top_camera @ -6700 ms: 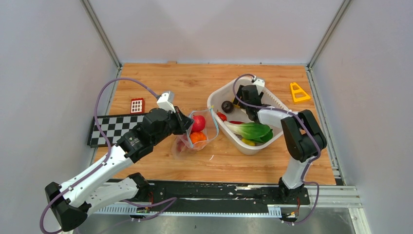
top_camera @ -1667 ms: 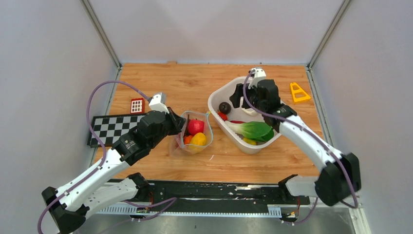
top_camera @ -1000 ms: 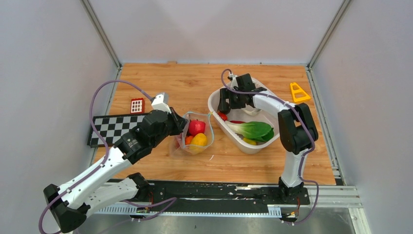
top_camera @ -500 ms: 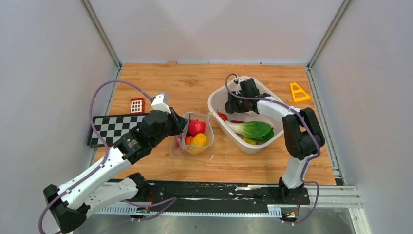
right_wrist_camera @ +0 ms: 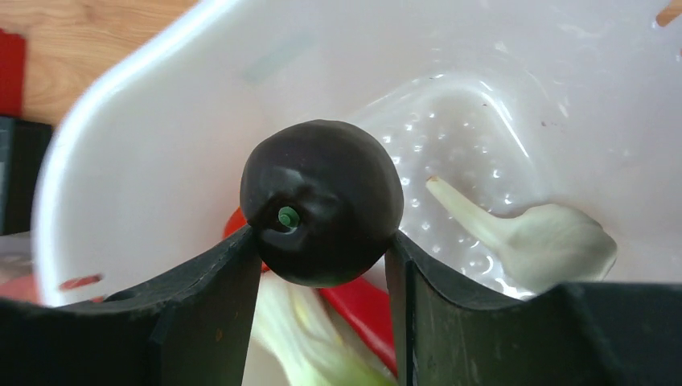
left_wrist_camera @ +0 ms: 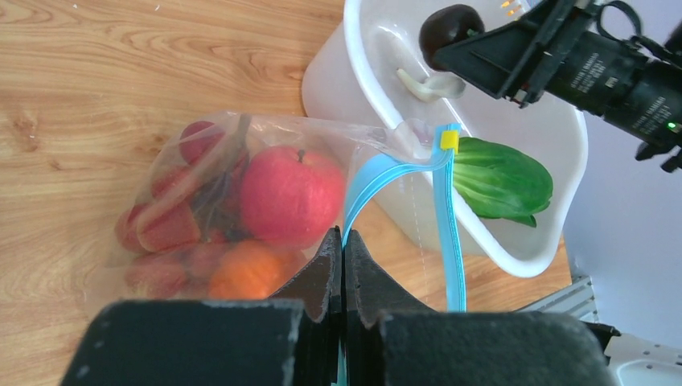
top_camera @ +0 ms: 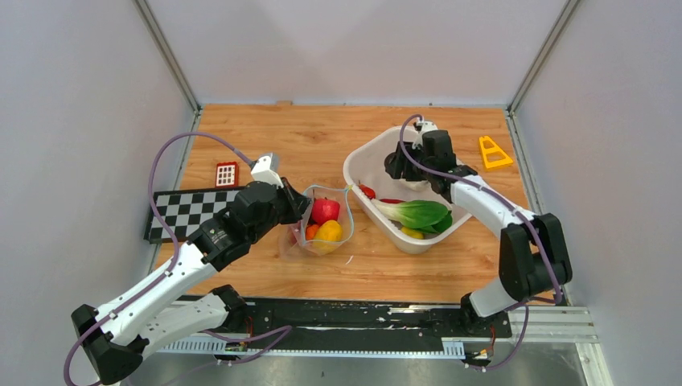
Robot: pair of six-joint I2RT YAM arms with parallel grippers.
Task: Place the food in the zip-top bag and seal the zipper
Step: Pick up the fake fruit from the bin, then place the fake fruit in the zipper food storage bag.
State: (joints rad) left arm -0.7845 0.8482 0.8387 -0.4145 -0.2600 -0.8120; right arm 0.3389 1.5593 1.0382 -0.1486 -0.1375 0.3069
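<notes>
R tool [right_wrist_camera: 322, 238] w/ dark purple piece [right_wrist_camera: 322, 197]

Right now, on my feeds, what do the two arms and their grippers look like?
The left arm and right arm have white shells, black joints and a lilac cable looping alongside each. The left gripper and right gripper have flat black fingers, with a white block at each wrist.

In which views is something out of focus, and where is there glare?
Right wrist view: the dark purple piece is sharp, the right gripper's fingers gripping it go soft toward the lens, and the white basket rim looks slightly blurred. Left wrist view: the left gripper's fingers are blurred up close, with faint sheen on the zip-top bag. Top external view: even light, soft shadows, no blur.
</notes>
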